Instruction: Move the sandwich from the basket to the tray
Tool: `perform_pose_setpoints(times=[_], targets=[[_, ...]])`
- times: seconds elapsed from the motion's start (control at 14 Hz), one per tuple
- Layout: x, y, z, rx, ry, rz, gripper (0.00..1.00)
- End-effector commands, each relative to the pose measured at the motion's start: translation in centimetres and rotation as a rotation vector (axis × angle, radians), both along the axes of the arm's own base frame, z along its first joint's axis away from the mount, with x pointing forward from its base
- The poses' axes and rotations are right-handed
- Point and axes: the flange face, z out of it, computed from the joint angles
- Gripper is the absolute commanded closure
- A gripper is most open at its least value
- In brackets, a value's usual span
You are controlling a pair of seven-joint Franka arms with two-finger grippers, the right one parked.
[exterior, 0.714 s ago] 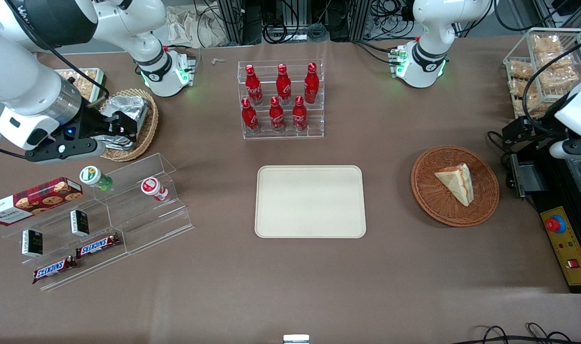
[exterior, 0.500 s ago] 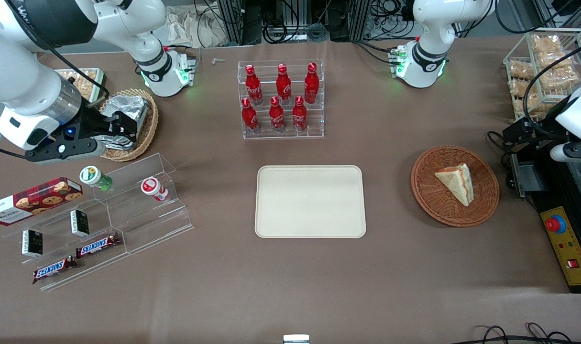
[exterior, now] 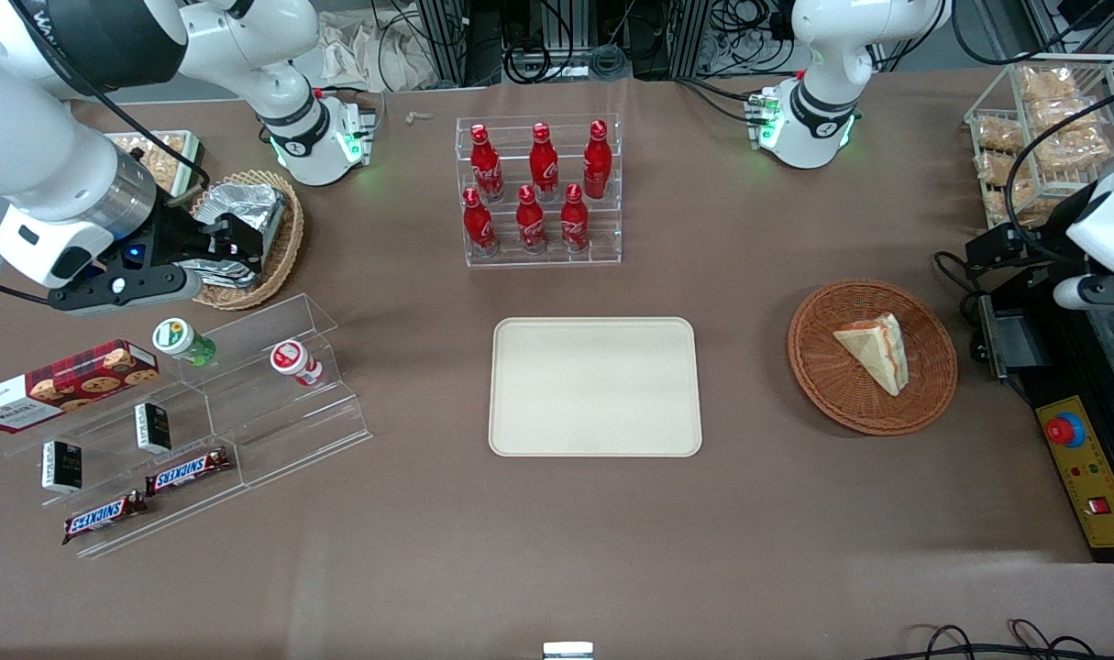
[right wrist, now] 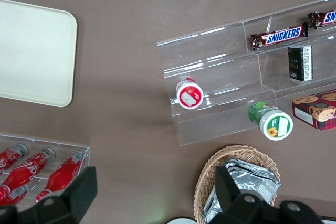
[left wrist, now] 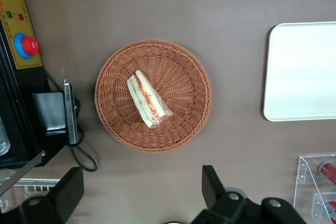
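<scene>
Gripper [left wrist: 139, 195] spread wide above one basket [left wrist: 186, 61] holding one sandwich [left wrist: 148, 99]; one tray [left wrist: 302, 72] beside.

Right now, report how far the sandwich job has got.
Done: nothing yet. The sandwich wedge lies in the reddish-brown wicker basket, and the cream tray holds nothing. In hand: the left gripper hangs open above the table beside the basket, gripping nothing. Left: grasp the sandwich, carry it over, set it on the tray.
</scene>
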Motion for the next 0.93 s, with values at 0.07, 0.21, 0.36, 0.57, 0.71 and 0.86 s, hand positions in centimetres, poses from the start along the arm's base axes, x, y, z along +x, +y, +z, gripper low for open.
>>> perform_pose_setpoints(times=[0.07,0.21,0.36,0.57,0.71,0.86], targets=[[-4.1,-0.4,-5.5,0.022,-0.076,0.299,0.00],[-5.5,-0.3,-8.8,0.022,-0.100,0.395,0.00],[-5.8,0.0,-12.3,0.032,-0.095,0.505,0.00],[-5.5,0.1,-17.4,0.035,-0.090,0.575,0.00],[-5.4,0.5,-20.7,0.025,-0.115,0.583,0.00],[-5.3,1.7,-24.1,0.019,-0.129,0.608,0.00]])
